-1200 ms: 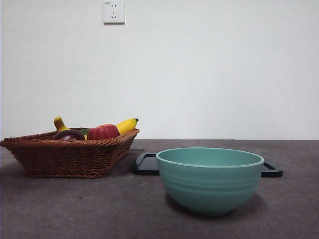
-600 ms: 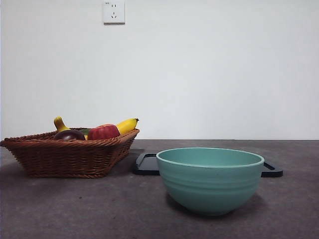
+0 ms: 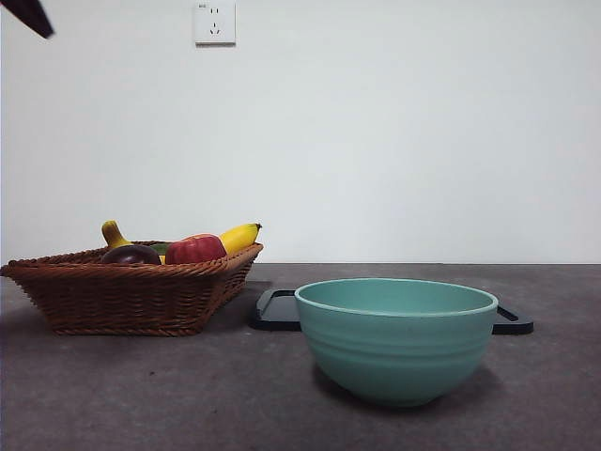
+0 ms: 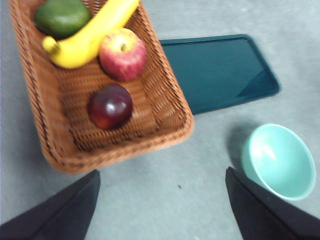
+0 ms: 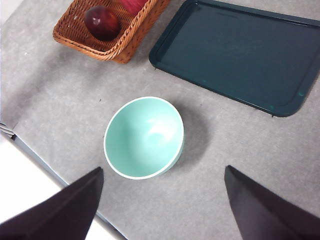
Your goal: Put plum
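Observation:
The plum (image 3: 130,255) is dark maroon and glossy and lies in the wicker basket (image 3: 122,296) at the table's left. From above, the plum (image 4: 110,106) rests on the basket's floor, apart from the other fruit. My left gripper (image 4: 161,172) hangs open high over the table, just off the basket's (image 4: 167,95) rim and well above the plum. Open too, my right gripper (image 5: 163,169) hovers high over the teal bowl (image 5: 144,137), with the plum (image 5: 101,22) far off at that picture's edge. Neither gripper holds anything.
A red apple (image 4: 123,54), a yellow banana (image 4: 90,37) and a green avocado (image 4: 62,17) share the basket. The teal bowl (image 3: 396,343) stands front right of the basket. A dark flat tray (image 3: 274,310) lies behind the bowl. An arm's black tip (image 3: 28,14) shows top left.
A black arm tip has come into the top left corner of the front view. The fruit, basket, bowl and tray have not moved.

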Motion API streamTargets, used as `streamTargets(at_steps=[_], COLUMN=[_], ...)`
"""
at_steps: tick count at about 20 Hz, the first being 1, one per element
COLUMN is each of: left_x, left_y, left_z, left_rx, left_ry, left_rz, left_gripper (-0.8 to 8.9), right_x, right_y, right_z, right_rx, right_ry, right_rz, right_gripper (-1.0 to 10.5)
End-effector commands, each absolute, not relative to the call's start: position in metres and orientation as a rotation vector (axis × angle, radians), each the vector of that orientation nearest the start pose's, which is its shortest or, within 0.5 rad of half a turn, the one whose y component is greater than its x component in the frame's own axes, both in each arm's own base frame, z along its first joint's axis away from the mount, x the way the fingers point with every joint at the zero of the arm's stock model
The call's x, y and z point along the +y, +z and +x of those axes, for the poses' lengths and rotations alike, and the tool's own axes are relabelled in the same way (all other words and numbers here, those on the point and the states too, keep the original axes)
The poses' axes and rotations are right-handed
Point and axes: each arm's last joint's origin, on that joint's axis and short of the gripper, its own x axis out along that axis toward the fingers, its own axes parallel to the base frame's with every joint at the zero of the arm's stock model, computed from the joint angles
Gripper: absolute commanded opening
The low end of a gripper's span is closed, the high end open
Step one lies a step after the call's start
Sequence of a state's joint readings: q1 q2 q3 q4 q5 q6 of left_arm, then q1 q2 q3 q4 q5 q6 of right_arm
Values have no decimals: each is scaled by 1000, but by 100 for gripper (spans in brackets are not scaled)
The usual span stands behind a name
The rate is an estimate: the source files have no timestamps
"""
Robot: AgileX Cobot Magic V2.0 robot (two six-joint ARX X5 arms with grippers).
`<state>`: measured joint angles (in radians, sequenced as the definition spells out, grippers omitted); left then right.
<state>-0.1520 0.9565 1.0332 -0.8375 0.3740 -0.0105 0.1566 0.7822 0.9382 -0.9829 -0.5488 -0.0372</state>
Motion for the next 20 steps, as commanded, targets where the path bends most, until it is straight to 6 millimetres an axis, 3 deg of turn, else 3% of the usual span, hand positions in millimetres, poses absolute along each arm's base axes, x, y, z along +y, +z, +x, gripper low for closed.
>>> streamTargets(at_steps=[1,6,11,20], left_x=[-48,-75,-94,-105], left_y=[341,331,295,237], left_z=[196,249,291,329], left_rx=[785,851,942,1055], left_ry=[-488,-466,-419,-386], left_rz=[-63,8,72,132], left_gripper=[402,402,402,402], right_x=[36,36,36,36], right_y=[324,324,324,324], right_z=[126,126,126,126], right_rx=[794,794,794,793], right_ry=[684,684,684,684], right_rz=[129,129,129,129], right_gripper=[388,388,388,388])
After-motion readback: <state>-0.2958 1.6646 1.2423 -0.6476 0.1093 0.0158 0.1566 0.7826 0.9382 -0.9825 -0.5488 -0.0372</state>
